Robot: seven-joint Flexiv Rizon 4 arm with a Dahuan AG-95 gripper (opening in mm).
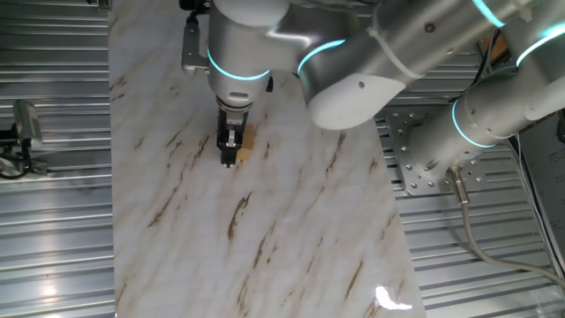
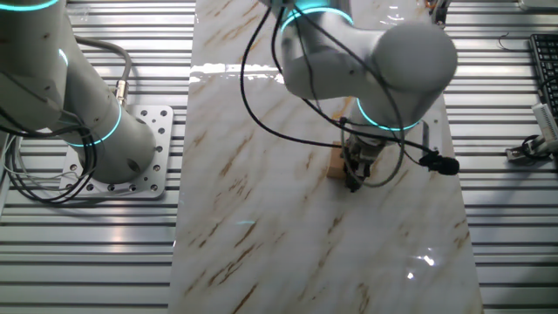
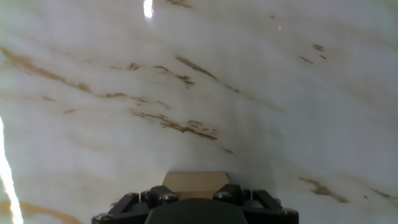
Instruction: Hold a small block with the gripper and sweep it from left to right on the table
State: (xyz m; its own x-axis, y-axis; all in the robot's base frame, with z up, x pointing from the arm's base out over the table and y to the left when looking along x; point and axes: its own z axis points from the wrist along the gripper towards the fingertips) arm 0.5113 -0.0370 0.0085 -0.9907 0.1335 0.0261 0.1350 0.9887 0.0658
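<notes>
The small tan wooden block (image 1: 245, 143) sits on the white marble table (image 1: 291, 247), gripped at its side by my black gripper (image 1: 229, 157), which points straight down with its fingers shut on the block. In the other fixed view the block (image 2: 337, 161) shows just left of the gripper (image 2: 355, 177). In the hand view the block's top (image 3: 195, 181) shows between the gripper's black body parts at the bottom edge; the fingertips are hidden.
Corrugated grey metal flooring (image 1: 53, 221) flanks the table on both sides. My grey arm stands on a bolted base plate (image 2: 131, 161). A small clamp device (image 1: 22, 137) lies on the flooring. A keyboard (image 2: 545, 65) lies at the far edge.
</notes>
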